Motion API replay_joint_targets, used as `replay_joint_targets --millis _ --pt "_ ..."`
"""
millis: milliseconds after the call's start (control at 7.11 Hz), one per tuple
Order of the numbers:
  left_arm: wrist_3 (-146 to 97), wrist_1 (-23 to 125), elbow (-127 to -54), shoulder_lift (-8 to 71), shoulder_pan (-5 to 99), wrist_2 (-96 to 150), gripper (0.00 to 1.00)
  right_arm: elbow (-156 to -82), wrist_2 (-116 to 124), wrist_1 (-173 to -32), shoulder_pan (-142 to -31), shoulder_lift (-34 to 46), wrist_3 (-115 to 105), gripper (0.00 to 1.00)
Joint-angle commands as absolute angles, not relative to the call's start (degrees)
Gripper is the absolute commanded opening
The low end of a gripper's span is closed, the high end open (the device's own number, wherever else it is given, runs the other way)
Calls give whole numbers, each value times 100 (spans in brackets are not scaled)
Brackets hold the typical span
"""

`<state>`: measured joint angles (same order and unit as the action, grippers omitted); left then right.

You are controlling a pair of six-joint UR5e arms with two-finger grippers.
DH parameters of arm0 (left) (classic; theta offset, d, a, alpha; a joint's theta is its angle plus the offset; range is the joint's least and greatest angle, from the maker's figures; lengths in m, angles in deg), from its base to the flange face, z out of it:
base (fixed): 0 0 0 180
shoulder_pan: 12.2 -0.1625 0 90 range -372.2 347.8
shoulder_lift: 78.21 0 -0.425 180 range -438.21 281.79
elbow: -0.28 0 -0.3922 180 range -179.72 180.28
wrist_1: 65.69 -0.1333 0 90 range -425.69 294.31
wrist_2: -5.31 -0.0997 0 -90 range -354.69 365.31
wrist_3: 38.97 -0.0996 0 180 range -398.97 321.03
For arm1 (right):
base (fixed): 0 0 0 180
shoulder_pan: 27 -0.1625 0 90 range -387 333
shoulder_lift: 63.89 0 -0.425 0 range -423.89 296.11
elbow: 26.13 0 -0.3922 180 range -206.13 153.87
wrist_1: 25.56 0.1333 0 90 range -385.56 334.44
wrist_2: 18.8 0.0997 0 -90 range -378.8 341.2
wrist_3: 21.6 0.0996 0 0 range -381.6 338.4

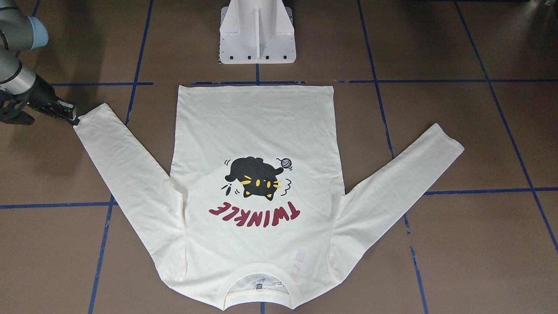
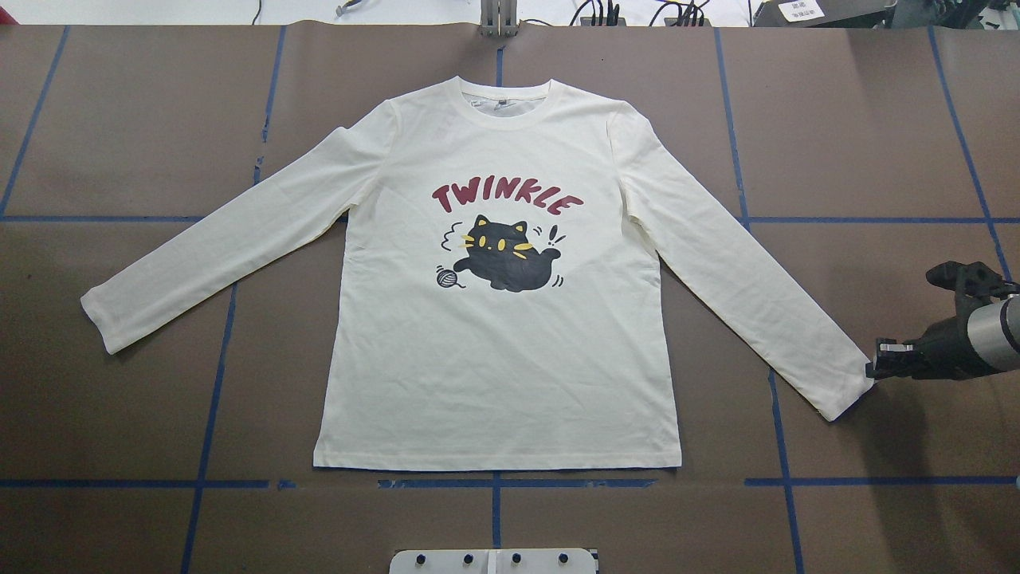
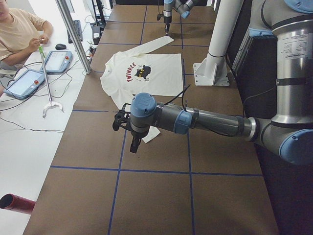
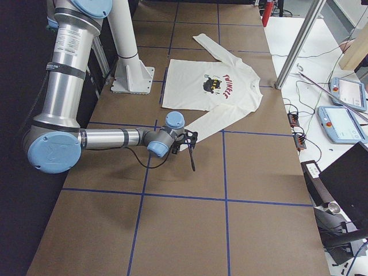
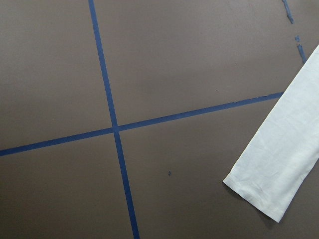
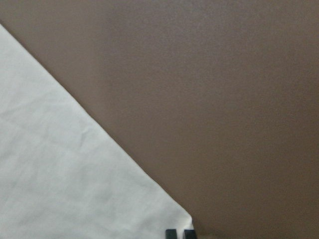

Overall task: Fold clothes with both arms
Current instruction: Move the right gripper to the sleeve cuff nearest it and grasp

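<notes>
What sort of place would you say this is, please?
Most likely a robotics lab: a table gridded with blue tape, the left arm and right arm reaching over it near a spread shirt, and pendants on a side bench by a seated person.

Brown table [image 2: 119,399], blue tape [image 2: 119,483] — white pedestal [image 1: 257,39].

a robotics lab: brown table [image 2: 119,414] gridded with blue tape [image 2: 119,483], a white pedestal [image 1: 257,39] on it, teach pendants [image 3: 57,61] on a side bench [image 3: 29,147], a seated person [image 3: 19,32] beside them.
</notes>
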<state>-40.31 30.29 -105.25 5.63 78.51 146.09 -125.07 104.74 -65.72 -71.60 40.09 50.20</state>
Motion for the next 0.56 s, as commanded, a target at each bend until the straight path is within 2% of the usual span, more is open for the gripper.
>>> replay_joint_targets --millis 0,281,422 --pt "-4028 3029 -10528 563 7851 14611 100 -12666 10678 -6546 -7191 4052 5351 0" --pt "-4020 3046 -10615 572 7851 14620 100 -13279 10793 -6624 -7182 3913 5739 0" --pt "-4011 3064 -10798 598 7851 14664 100 -13309 10942 -6721 -7391 3128 6228 0"
